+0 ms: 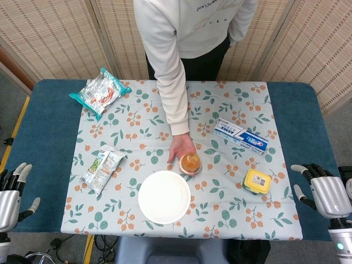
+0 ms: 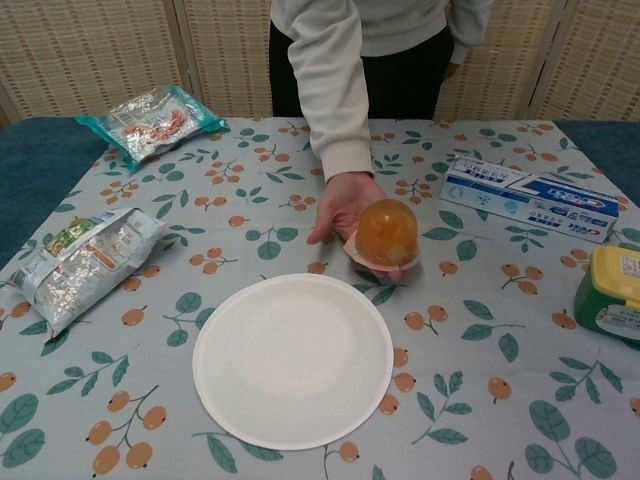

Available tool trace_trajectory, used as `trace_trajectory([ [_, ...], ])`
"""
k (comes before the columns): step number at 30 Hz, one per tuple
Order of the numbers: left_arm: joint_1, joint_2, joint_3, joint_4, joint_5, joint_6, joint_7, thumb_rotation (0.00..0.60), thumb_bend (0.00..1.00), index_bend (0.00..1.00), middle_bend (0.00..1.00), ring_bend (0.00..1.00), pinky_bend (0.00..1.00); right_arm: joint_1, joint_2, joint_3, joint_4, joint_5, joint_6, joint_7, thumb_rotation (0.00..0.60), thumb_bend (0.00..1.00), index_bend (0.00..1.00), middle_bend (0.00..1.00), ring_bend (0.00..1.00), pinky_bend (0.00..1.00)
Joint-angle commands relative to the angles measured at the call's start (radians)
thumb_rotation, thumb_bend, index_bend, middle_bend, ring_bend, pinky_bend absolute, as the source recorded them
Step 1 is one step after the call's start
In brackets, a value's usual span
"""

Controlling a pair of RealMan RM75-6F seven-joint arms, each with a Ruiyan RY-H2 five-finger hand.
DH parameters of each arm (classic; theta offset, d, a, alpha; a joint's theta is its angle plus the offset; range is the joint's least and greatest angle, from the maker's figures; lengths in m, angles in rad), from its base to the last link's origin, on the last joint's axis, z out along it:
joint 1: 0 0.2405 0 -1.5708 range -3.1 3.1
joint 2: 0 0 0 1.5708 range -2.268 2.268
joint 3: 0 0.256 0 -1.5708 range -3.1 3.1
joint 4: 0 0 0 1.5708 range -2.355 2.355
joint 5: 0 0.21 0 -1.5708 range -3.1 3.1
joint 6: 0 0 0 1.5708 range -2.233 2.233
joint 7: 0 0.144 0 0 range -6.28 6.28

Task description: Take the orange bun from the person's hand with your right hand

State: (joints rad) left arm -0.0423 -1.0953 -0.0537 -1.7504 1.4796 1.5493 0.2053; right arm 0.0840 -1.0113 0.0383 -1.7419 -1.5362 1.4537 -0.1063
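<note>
1. Left hand (image 1: 11, 192): off the table's left edge, fingers spread, holding nothing.
2. Two sealed snack bags: one (image 1: 100, 92) near the far left corner, one (image 1: 102, 169) toward the left edge.
3. White plate (image 1: 164, 196): near edge, centre, nothing on it.
4. Orange bun (image 1: 190, 163): resting on the person's hand (image 1: 180, 148), just beyond the plate.
5. Toothpaste box (image 1: 241, 135); yellow-lidded tub (image 1: 257, 181), closed.
6. Right hand (image 1: 324, 192): off the right edge, fingers apart, nothing held.
</note>
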Motion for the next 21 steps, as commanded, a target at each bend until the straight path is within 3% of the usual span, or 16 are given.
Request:
trace_trajectory([
  [1, -0.001, 0.0, 0.0, 0.0, 0.0, -0.002, 0.002, 0.6, 0.28, 0.06, 0.04, 0.11, 0.06, 0.0, 0.001, 0.0, -0.001, 0.0, 0.001, -0.001, 0.6, 0.38, 0.29, 0.32, 0.25, 0.41],
  [14, -0.002, 0.001, 0.001, -0.005, 0.0, -0.003, 0.006, 0.6, 0.28, 0.06, 0.04, 0.11, 0.06, 0.001, 0.004, 0.003, -0.004, -0.013, 0.011, 0.003, 0.6, 0.38, 0.29, 0.32, 0.25, 0.41],
  [21, -0.001, 0.002, 0.001, -0.002, 0.001, -0.002, 0.001, 0.6, 0.28, 0.06, 0.04, 0.11, 0.06, 0.061, 0.014, 0.026, -0.039, -0.045, -0.04, -0.032, 0.6, 0.37, 0.29, 0.32, 0.25, 0.41],
])
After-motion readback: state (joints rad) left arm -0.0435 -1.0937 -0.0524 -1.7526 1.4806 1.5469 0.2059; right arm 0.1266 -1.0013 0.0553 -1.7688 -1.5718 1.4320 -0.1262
